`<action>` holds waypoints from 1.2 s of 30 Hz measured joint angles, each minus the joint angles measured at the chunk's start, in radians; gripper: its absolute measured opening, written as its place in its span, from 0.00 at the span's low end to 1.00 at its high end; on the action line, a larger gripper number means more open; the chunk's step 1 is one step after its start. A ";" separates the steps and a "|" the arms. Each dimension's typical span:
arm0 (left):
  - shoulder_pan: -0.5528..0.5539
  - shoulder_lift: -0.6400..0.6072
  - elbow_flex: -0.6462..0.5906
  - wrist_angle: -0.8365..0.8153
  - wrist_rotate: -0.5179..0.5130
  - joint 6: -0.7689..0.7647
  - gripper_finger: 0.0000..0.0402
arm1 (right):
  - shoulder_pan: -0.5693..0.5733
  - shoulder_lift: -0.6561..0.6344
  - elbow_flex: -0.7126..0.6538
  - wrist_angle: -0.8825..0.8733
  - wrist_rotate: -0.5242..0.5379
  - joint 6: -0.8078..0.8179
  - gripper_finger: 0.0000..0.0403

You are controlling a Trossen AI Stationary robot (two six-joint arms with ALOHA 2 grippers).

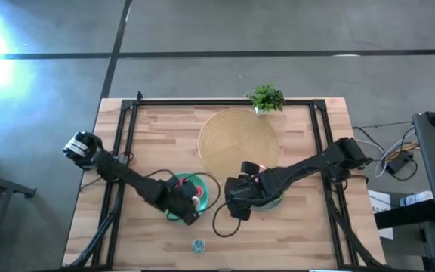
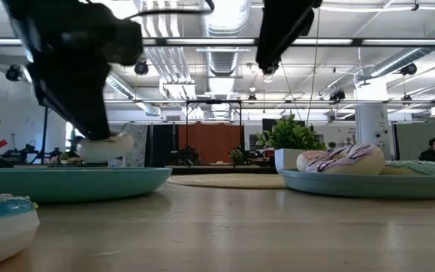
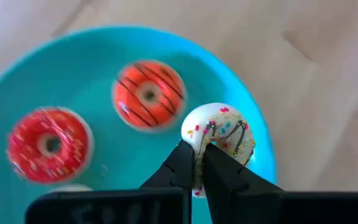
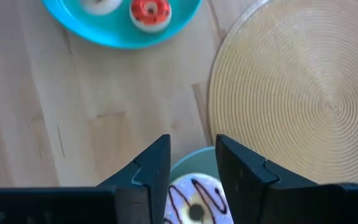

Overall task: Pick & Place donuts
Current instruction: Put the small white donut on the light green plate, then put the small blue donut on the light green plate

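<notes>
Jaws pinch cream donut [image 3: 219, 140] beside orange donut [image 3: 148, 94].

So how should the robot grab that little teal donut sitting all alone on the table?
The teal donut lies flat on the wooden table, apart from the plates. Probably best to come straight down from above and pinch one side of the ring, one finger in the hole and one outside. The left end effector already holds its cream donut by the ring wall that way.
</notes>
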State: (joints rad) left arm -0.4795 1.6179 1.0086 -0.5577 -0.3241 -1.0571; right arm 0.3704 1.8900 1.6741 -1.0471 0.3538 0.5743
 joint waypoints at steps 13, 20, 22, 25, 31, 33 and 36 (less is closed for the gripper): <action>0.059 0.003 0.000 -0.009 0.169 0.012 0.28 | 0.038 -0.010 -0.076 0.006 0.016 0.105 0.30; 0.053 -0.002 0.000 -0.020 0.170 -0.018 0.31 | 0.038 -0.020 -0.076 0.012 0.037 0.107 0.30; 0.052 -0.002 0.000 -0.033 0.170 -0.020 0.31 | 0.038 -0.023 -0.076 0.014 0.039 0.106 0.30; 0.057 -0.005 -0.001 -0.083 0.150 -0.047 0.31 | 0.038 -0.025 -0.076 0.017 0.040 0.107 0.30; 0.045 -0.043 0.018 -0.062 0.161 0.062 0.31 | 0.037 -0.027 -0.076 0.126 0.011 0.094 0.30; 0.030 -0.058 0.019 -0.041 0.115 0.078 0.31 | 0.036 -0.028 -0.076 0.179 -0.004 0.072 0.30; 0.013 -0.079 0.019 -0.076 0.073 0.087 0.31 | 0.018 -0.029 -0.092 0.221 -0.019 0.058 0.29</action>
State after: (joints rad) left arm -0.4668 1.5387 1.0271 -0.6339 -0.2510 -0.9697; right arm 0.3887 1.8606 1.5825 -0.8260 0.3351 0.6320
